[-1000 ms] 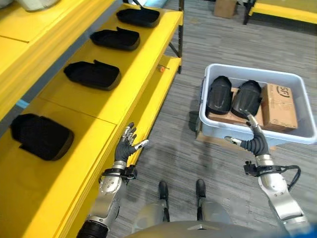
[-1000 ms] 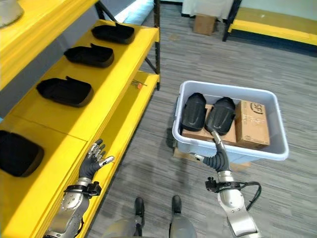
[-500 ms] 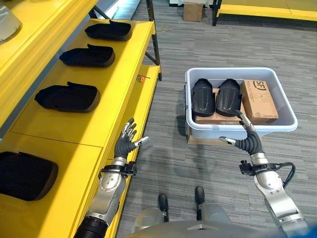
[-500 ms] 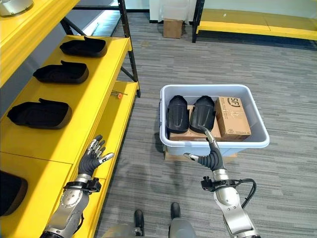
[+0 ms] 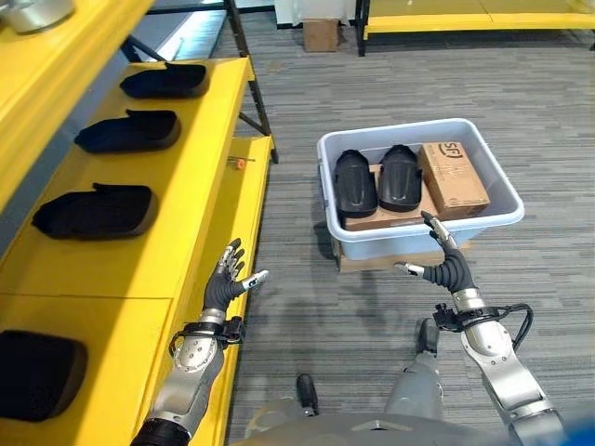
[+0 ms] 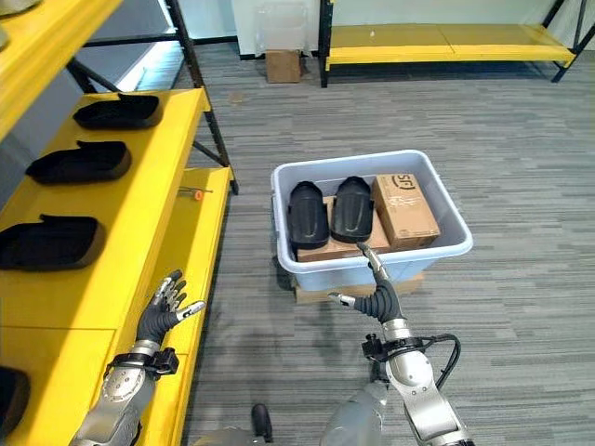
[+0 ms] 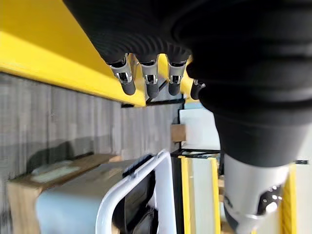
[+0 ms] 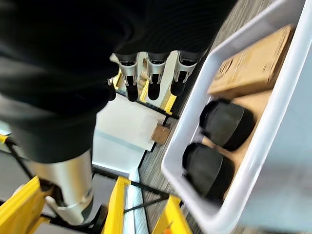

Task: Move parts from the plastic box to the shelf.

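A pale grey plastic box [image 5: 420, 243] stands on the carpet. Inside it, two black moulded parts [image 5: 354, 184] [image 5: 400, 177] lean on cardboard beside a brown carton [image 5: 453, 178]. The yellow shelf [image 5: 177, 186] on my left holds several black parts in a row, such as one [image 5: 93, 211] on its middle stretch. My right hand [image 5: 443, 268] is open just in front of the box's near wall, holding nothing; the box and both parts [image 8: 225, 123] show past its fingers. By the shelf's front edge my left hand [image 5: 223, 284] is open and empty.
The box rests on a flat cardboard base [image 5: 400, 262]. A second yellow rack [image 6: 446, 37] and a small cardboard box [image 6: 282, 65] stand at the far side of the room. A small orange-tipped item [image 5: 241, 163] lies on the lower shelf board. Grey carpet lies between shelf and box.
The camera has turned, so shelf and box sit further left in view. Both hands stay open and empty; the right one remains just before the box.
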Robot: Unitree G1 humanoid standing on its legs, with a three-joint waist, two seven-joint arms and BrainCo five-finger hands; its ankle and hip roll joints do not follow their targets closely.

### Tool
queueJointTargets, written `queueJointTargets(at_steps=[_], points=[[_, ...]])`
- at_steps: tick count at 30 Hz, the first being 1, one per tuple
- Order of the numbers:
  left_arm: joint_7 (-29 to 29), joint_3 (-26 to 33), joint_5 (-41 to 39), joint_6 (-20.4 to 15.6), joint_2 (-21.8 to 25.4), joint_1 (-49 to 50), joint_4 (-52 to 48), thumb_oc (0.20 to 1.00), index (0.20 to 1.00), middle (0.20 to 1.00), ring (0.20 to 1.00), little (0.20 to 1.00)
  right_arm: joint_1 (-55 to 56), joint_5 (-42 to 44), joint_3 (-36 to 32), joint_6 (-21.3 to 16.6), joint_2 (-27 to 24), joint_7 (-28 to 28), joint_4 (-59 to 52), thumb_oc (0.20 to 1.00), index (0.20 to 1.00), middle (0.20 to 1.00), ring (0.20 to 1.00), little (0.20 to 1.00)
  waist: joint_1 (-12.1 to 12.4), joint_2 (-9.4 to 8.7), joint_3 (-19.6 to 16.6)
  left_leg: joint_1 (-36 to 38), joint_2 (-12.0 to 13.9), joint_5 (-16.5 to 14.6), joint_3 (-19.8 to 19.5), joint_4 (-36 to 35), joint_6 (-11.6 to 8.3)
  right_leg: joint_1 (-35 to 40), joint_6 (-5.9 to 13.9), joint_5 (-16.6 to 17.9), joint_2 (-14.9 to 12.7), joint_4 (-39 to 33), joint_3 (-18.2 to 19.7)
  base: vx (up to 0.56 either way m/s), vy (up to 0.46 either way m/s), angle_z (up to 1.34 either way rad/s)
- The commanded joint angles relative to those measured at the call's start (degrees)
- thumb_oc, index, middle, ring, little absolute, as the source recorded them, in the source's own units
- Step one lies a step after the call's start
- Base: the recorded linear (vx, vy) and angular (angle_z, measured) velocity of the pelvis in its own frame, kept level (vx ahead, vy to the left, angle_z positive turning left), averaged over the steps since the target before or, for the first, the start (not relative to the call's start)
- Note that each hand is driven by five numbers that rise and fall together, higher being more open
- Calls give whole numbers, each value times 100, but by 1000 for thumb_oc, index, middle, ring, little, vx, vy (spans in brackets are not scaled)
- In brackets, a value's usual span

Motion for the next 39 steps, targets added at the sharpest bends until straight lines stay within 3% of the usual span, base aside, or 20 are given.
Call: queueJointTargets(at_steps=[1, 3, 5, 6, 8, 9, 12, 13, 14, 16, 17, 18, 21, 22, 23, 24, 25, 30, 39], points=[[-64, 78, 224, -213, -9, -230, -385, 1000, 1000, 1000, 1000, 1000, -79, -83, -331, -168, -103, -112, -490, 1000, 1000, 1000, 1000, 1000, 30, -190, -194, 321, 197, -557, -686, 188, -243, 119, 63, 1163, 315, 4, 26, 300, -244, 36], [-66, 63, 140, -223, -45, -262, -388, 1000, 1000, 1000, 1000, 1000, -66, 1, -411, -176, -168, -123, -521, 1000, 1000, 1000, 1000, 1000, -42, -135, -271, 357, 493, -639, -774, 303, -375, 158, -2, 797, 489, 239, 38, 280, -262, 19], [-91, 80, 7, -241, -74, -265, -398, 1000, 1000, 1000, 1000, 1000, -54, 100, -477, -225, -276, -120, -543, 1000, 1000, 1000, 1000, 1000, -132, -37, -299, 437, 895, -569, -850, 518, -534, 161, -230, 181, 816, 575, 19, 361, -404, 8], [-118, 63, -45, -238, -87, -270, -406, 1000, 1000, 1000, 1000, 1000, -101, 224, -471, -255, -327, -111, -523, 1000, 1000, 1000, 1000, 1000, -161, 47, -292, 373, 1127, -260, -904, 707, -624, 172, -393, -105, 1044, 775, 40, 300, -355, 21], [-148, 62, -96, -245, -84, -254, -421, 1000, 1000, 1000, 1000, 1000, -107, 250, -478, -276, -374, -99, -527, 1000, 1000, 1000, 1000, 1000, -182, 86, -296, 302, 1227, -90, -939, 805, -682, 147, -480, -211, 1171, 830, 44, 227, -283, 12], [-170, 90, -165, -246, -79, -175, -461, 1000, 1000, 1000, 1000, 1000, -127, 293, -476, -317, -493, -84, -509, 1000, 1000, 1000, 1000, 1000, -150, 116, -298, 216, 1348, 391, -1034, 1150, -739, 173, -668, -446, 1436, 914, 74, 320, -378, -3], [-192, 101, -218, -180, -97, -106, -471, 1000, 1000, 1000, 1000, 1000, -133, 319, -482, -331, -552, -127, -473, 1000, 1000, 1000, 1000, 1000, -85, 110, -236, -149, 1564, 966, -1051, 2073, -747, 345, -957, -759, 1727, 915, 108, 199, -259, -8], [-191, 102, -218, -179, -94, -110, -472, 1000, 1000, 1000, 1000, 1000, -138, 320, -483, -332, -549, -127, -471, 1000, 1000, 1000, 1000, 1000, -103, 97, -253, -199, 1549, 987, -1076, 2085, -745, 324, -965, -735, 1712, 898, 91, 163, -342, -30], [-203, 90, -231, -135, -85, -69, -504, 1000, 1000, 1000, 1000, 1000, -117, 355, -486, -358, -605, -201, -474, 1000, 1000, 1000, 1000, 1000, 5, -97, -47, -835, 1493, 1115, -1007, 3284, -580, 618, -1200, -934, 1804, 824, 96, 131, -295, -15], [-210, 92, -254, -121, -89, -66, -531, 1000, 1000, 1000, 1000, 1000, -103, 352, -494, -352, -614, -232, -473, 1000, 1000, 1000, 1000, 1000, 23, -127, 9, -1044, 1591, 1095, -860, 3211, -550, 687, -1189, -980, 1796, 794, 58, 179, -127, 17], [-195, 129, -249, -124, -117, -32, -547, 1000, 1000, 1000, 1000, 1000, -114, 311, -499, -342, -613, -261, -441, 1000, 1000, 1000, 1000, 1000, 158, -167, 73, -1407, 1538, 626, -803, 2197, -525, 854, -995, -1004, 1727, 611, 142, 250, 144, 34], [-203, 137, -246, -134, -119, -11, -556, 1000, 1000, 1000, 1000, 1000, -95, 298, -504, -344, -619, -258, -440, 1000, 1000, 1000, 1000, 1000, 188, -145, 65, -1530, 1654, 652, -812, 1638, -594, 901, -915, -1045, 1701, 581, 175, 316, 240, 11], [-154, 153, -147, -161, -105, 1, -527, 1000, 1000, 1000, 1000, 1000, -50, 257, -515, -344, -619, -265, -424, 1000, 1000, 1000, 1000, 1000, 278, -13, 48, -1738, 1885, 1364, -785, 531, -852, 1017, -781, -1138, 1619, 645, 266, 200, 209, -33], [-152, 150, -145, -163, -108, 0, -523, 1000, 1000, 1000, 1000, 1000, -48, 256, -516, -343, -621, -266, -425, 1000, 1000, 1000, 1000, 1000, 289, -12, 53, -1694, 1889, 1401, -765, 467, -861, 1012, -785, -1151, 1622, 664, 278, 153, 159, -37], [-118, 162, -175, -173, -117, 6, -503, 1000, 1000, 1000, 1000, 1000, -3, 277, -497, -340, -570, -230, -421, 1000, 1000, 1000, 1000, 1000, 272, 13, 30, -1578, 1904, 1284, -799, 506, -866, 1008, -756, -1207, 1574, 772, 309, 172, 245, -74], [-158, 180, -202, -223, -123, 28, -450, 1000, 1000, 1000, 1000, 1000, 18, 241, -431, -334, -523, -129, -417, 1000, 1000, 1000, 1000, 1000, 325, 45, 30, -1473, 1729, 966, -1000, 746, -810, 1066, -668, -1223, 1437, 902, 452, 170, 249, -91], [-158, 180, -202, -224, -123, 27, -449, 1000, 1000, 1000, 1000, 1000, 18, 241, -430, -334, -523, -129, -416, 1000, 1000, 1000, 1000, 1000, 326, 44, 31, -1471, 1727, 965, -999, 747, -810, 1067, -667, -1223, 1435, 902, 454, 217, 321, -108], [-185, 211, -218, -201, 125, -17, -592, 1000, 1000, 1000, 1000, 1000, 160, 642, -451, -220, -203, 117, -365, 1000, 1000, 1000, 1000, 1000, 315, -211, -114, -1351, 1209, 293, -474, 1213, -520, 1242, -325, -829, 765, 850, 631, 161, 258, -22], [-157, 291, -168, -126, 215, 101, -651, 1000, 1000, 1000, 1000, 1000, 59, 1018, -425, -158, -72, 215, -239, 1000, 1000, 1000, 1000, 1000, 360, -417, -129, -1506, 897, 59, -284, 1371, -324, 1102, -126, -285, 418, 680, 549, 39, 107, -1]])
